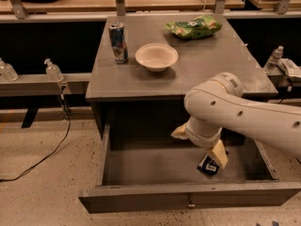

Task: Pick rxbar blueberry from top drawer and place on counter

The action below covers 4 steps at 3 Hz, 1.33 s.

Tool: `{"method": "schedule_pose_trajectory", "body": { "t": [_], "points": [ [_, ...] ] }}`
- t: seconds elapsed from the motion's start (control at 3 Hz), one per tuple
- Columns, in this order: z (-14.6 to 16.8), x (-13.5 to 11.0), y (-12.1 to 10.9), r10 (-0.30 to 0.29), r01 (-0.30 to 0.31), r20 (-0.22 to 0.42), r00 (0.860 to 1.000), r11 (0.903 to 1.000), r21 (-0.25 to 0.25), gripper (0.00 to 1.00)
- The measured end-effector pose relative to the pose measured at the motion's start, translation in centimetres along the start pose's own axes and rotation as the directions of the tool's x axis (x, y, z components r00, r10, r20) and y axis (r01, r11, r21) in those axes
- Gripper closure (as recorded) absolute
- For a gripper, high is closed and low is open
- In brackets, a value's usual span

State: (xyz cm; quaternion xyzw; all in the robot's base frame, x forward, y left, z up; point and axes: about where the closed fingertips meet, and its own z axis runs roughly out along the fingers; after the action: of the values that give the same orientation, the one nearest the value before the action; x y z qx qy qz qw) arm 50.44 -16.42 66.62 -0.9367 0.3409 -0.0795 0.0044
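— Now, where to look for the rxbar blueberry (pixel 207 165)?

— Down on the floor of the top drawer (pixel 141 166), toward the right front. Lying flat, white label up, not yet lifted.

— And the hand (pixel 199 148)?

— Hanging inside the pulled-out drawer, just above the bar. Fingers (pixel 219 153) spread apart, clamped on nothing, with one close over the bar's upper edge and the other off to the left. Hard to say whether touching.

— How to take it well, then?

— Probably shift a little right and forward, so as to bracket the bar between both fingers rather than beside one. Turn the wrist to close across the narrow side. Lower almost to the drawer floor, for want of much to pinch on so flat a thing. Close gently; expect some sliding from the slick wrapper.

— Anything to mind on the way up?

— Keep clear of the drawer's right wall and of the front edge of the grey tabletop (pixel 207 65) overhead. Lift straight, then swing out forward.

— And where to set it down?

— Best on the bare front-right part of the grey tabletop, away from the bowl (pixel 156 56), the can (pixel 118 42) and the green chip bag (pixel 193 26).
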Motion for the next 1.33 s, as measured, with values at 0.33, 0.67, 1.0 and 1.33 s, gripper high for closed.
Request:
{"method": "schedule_pose_trajectory", "body": {
  "t": [0.33, 0.67, 1.0, 1.33],
  "points": [
    [1.5, 1.2, 1.4, 0.069, -0.068, 0.027, 0.997, 0.9964, -0.050, 0.00],
    [2.3, 1.8, 2.1, 0.078, -0.076, 0.064, 0.995, 0.9967, -0.028, 0.00],
    [4.1, 2.4, 2.8, 0.038, -0.039, 0.061, 0.997, 0.9992, 0.002, 0.00],
    [5.5, 3.0, 3.6, 0.033, -0.033, 0.065, 0.997, 0.9994, 0.001, 0.00]
  ]
}}
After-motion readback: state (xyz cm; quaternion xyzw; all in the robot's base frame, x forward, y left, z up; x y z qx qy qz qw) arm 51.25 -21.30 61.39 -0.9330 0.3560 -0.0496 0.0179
